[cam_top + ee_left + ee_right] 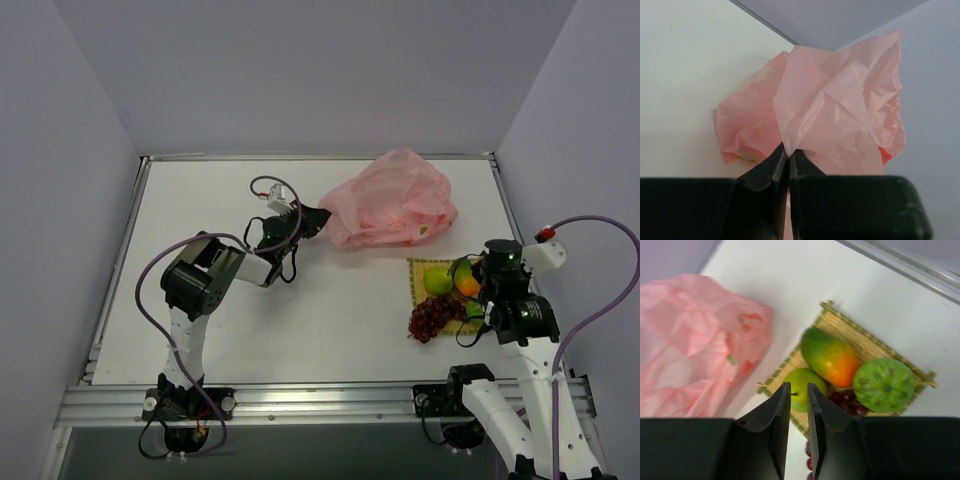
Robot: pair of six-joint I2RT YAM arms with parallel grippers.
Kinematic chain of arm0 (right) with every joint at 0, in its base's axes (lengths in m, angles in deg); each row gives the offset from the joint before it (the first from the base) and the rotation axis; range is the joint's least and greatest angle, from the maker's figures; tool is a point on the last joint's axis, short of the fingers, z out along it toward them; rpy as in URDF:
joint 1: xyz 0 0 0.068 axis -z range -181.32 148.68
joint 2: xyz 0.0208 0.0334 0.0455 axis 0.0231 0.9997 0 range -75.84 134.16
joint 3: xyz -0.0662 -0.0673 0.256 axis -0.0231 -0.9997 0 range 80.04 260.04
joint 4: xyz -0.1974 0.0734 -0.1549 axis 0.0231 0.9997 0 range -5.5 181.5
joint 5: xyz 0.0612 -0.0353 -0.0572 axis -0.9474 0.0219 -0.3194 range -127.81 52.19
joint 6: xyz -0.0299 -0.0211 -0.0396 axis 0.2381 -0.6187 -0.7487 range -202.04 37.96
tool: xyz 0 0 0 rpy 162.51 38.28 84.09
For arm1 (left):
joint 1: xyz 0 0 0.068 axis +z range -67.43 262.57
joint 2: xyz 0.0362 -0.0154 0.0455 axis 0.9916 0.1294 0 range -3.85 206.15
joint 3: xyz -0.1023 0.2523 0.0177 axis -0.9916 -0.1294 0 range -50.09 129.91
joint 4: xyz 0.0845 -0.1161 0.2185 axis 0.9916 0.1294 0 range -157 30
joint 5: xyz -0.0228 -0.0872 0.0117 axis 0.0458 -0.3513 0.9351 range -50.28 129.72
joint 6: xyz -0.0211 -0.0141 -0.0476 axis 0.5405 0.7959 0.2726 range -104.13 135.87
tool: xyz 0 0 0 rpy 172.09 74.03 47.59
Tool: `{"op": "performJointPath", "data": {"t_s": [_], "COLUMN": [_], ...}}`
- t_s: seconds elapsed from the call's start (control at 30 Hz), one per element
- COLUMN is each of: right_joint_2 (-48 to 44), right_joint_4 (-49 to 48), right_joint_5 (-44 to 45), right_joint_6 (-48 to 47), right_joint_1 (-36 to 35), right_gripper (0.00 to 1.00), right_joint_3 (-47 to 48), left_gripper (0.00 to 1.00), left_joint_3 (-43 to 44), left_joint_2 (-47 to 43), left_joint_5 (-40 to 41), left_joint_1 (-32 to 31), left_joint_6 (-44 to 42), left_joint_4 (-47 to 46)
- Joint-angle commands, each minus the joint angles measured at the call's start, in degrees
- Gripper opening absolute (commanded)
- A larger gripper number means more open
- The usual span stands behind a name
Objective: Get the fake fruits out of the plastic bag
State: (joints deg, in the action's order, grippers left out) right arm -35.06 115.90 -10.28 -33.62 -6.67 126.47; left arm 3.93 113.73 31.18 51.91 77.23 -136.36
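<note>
Two grippers: left gripper point(788, 162) pinched shut on pink bag point(835, 105) edge; right gripper point(798, 402) nearly closed, narrow gap, empty, above apple point(802, 381) on mat point(875, 347).

Bag point(393, 212) far centre, mat point(420, 272) near-right of it — apple point(438, 280), mango point(464, 278), grapes point(432, 317) on the mat.

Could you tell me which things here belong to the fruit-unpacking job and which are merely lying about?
Job:
pink plastic bag, pinched by the left hand
green apple
mango
bumpy green ball
grape bunch
yellow woven mat under the fruits

Lying about:
nothing
</note>
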Motion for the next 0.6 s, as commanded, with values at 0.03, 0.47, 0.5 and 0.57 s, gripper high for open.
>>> {"op": "performJointPath", "data": {"t_s": [0.03, 0.47, 0.5, 0.57], "right_joint_2": [-1.49, -0.52, -0.61, -1.40], "right_joint_4": [-6.70, -19.01, -18.74, -18.74], "right_joint_5": [-7.29, -19.52, -21.01, -22.25], "right_joint_6": [-7.46, -13.08, -13.70, -15.11], "right_joint_1": [-0.46, -0.90, -0.90, -0.90], "right_gripper": [0.17, 0.36, 0.39, 0.52], "right_joint_3": [6.29, 11.03, 11.57, 13.06], "left_gripper": [0.03, 0.30, 0.38, 0.66], "left_joint_3": [7.32, 26.12, 26.14, 25.26], "left_joint_2": [0.11, 3.69, 4.06, 2.58], "left_joint_5": [-3.41, -1.39, -1.40, -0.61], "left_joint_1": [0.24, -4.86, -4.68, -4.24], "left_joint_6": [-3.09, -10.66, -9.78, -9.15], "left_joint_4": [3.79, 25.07, 24.37, 23.84]}}
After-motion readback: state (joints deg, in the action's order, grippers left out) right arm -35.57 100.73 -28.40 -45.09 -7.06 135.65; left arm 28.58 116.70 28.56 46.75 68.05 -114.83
